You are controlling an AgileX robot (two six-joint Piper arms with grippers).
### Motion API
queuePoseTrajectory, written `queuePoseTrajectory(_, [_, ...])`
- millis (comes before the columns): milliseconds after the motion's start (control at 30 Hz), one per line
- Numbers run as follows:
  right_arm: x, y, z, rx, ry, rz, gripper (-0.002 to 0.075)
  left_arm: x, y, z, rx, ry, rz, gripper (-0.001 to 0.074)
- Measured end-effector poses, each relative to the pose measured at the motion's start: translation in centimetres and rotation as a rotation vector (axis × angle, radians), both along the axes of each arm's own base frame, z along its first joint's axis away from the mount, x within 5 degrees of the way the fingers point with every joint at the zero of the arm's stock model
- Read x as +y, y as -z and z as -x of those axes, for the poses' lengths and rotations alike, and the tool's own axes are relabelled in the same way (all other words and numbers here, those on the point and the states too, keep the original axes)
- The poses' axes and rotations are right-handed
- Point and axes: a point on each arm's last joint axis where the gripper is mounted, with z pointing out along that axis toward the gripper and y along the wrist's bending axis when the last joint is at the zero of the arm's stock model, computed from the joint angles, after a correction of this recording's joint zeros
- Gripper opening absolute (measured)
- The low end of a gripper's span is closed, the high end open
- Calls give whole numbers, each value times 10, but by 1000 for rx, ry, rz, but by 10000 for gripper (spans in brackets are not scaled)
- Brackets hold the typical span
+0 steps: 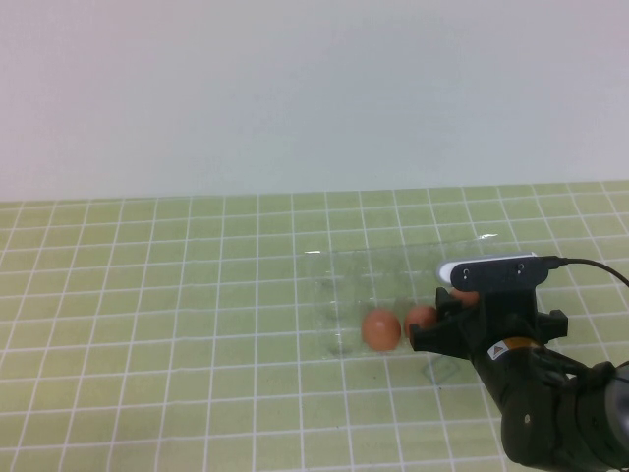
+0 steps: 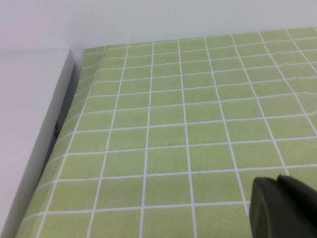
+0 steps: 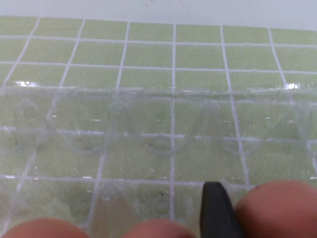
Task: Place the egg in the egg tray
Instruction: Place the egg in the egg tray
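Note:
The clear egg tray [image 1: 334, 270] lies on the green checked table right of centre; its cups fill the right wrist view [image 3: 148, 124]. Two reddish-brown eggs [image 1: 381, 329] [image 1: 421, 320] sit in its near row and show in the right wrist view [image 3: 34, 229] [image 3: 158, 229]. My right gripper [image 1: 460, 303] is over the tray's near right part, part open around a third egg [image 1: 465, 295] [image 3: 277, 208]. One black finger [image 3: 217, 208] is at its side; the other finger is hidden. My left gripper [image 2: 280, 179] is out of the high view, shut and empty over bare table.
A white wall [image 2: 29, 124] borders the table edge beside the left gripper. The right arm's black body [image 1: 550, 403] fills the near right corner. Green checked cloth [image 1: 147, 324] covers the table left of the tray.

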Motion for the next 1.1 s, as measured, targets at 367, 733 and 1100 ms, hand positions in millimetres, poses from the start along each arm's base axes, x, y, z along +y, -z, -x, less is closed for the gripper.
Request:
queuePoseTrajectory(367, [0,0,0,6,0,-1,377,0,0,0,0,0,0,-2])
queuePoseTrajectory(733, [0,1,0,17,-2,-3,388,0,0,0,0,0,0,-2])
queuePoseTrajectory(1100, [0,3,1,42,-7,-9,393,0,0,0,0,0,0,-2])
